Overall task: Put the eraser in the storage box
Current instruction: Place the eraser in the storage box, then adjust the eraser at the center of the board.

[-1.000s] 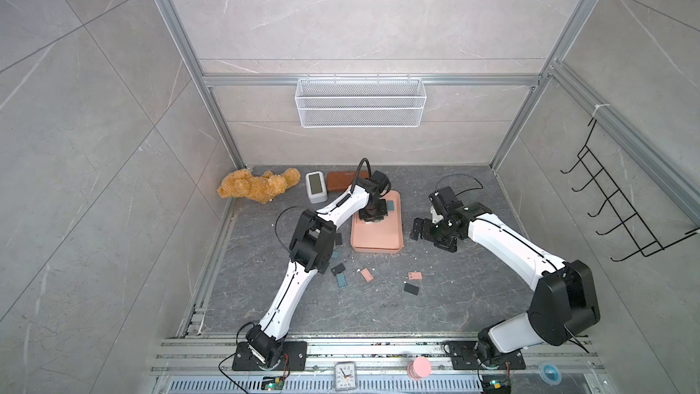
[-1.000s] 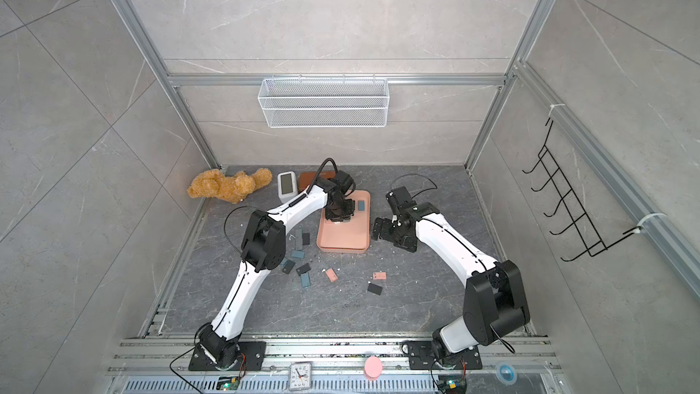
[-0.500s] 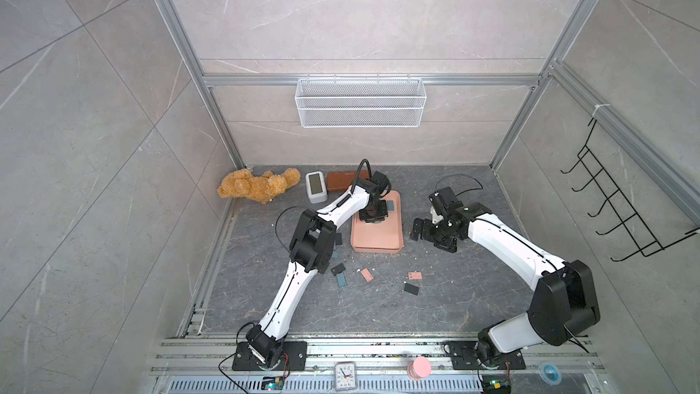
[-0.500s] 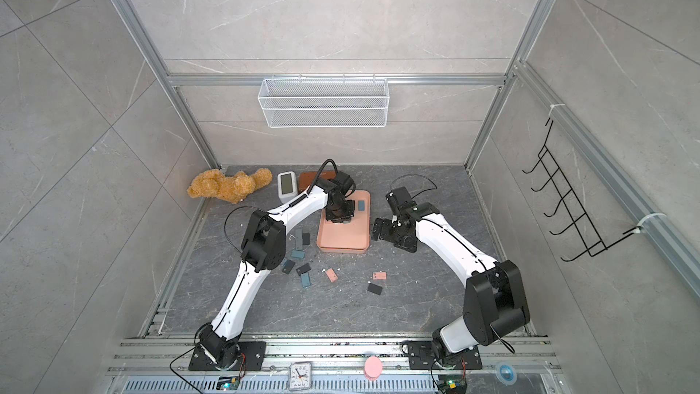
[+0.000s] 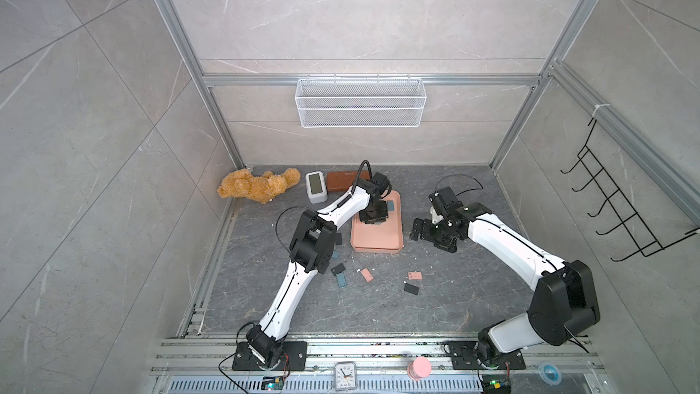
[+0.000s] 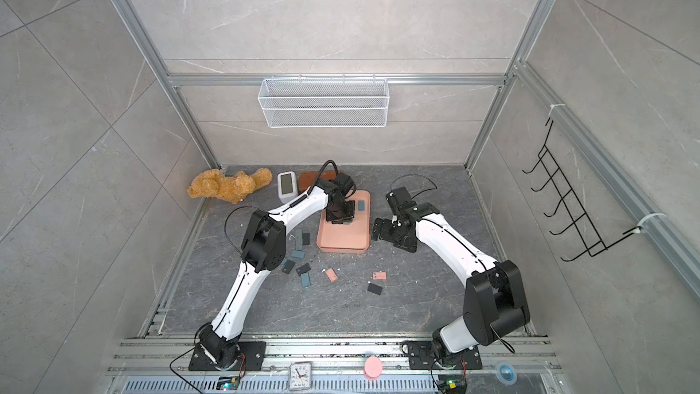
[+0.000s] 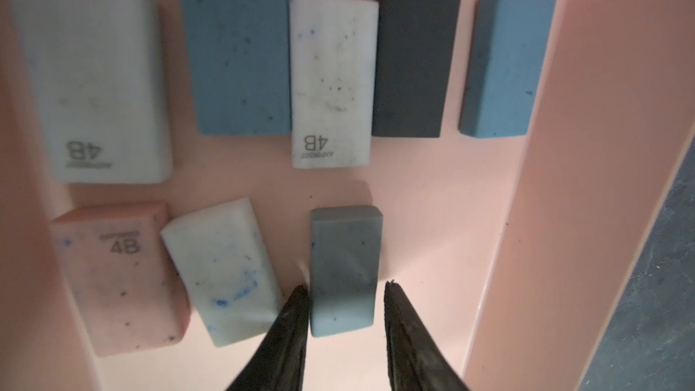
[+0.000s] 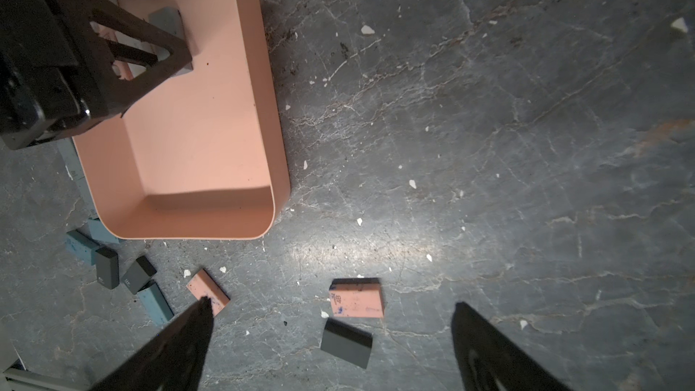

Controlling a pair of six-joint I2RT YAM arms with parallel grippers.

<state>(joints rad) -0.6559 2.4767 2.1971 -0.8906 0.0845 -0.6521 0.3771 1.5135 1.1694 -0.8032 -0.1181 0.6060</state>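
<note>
Nearest me, off the near end of the storage box (image 5: 373,238), a pink eraser (image 8: 357,300) and a black eraser (image 8: 346,344) lie loose on the floor, just beside each other. If I go for the pink one, I judge the black one is close enough to be nudged or caught along with it.

A little farther in, beside the box's long wall on the right arm's side, the right gripper (image 8: 331,302) hangs with its jaws spread wide, holding nothing.

Farther again, over the far half of the box, the left gripper (image 7: 345,285) reaches down to the box floor. The grey eraser (image 7: 344,253) rests inside the box between its jaws, which stand just wider than the block. One fingertip (image 7: 297,302) looks to be against its side; the other shows a gap. I read that as let go.

The risk is the lift: a pad clinging to the rubber could drag or tip the block. The white eraser (image 7: 222,268) just beside that fingertip could also be knocked.

Beyond, toward the box's far wall, a row of erasers (image 7: 333,80) lies in line, and a slanted retreat could sweep them.
</note>
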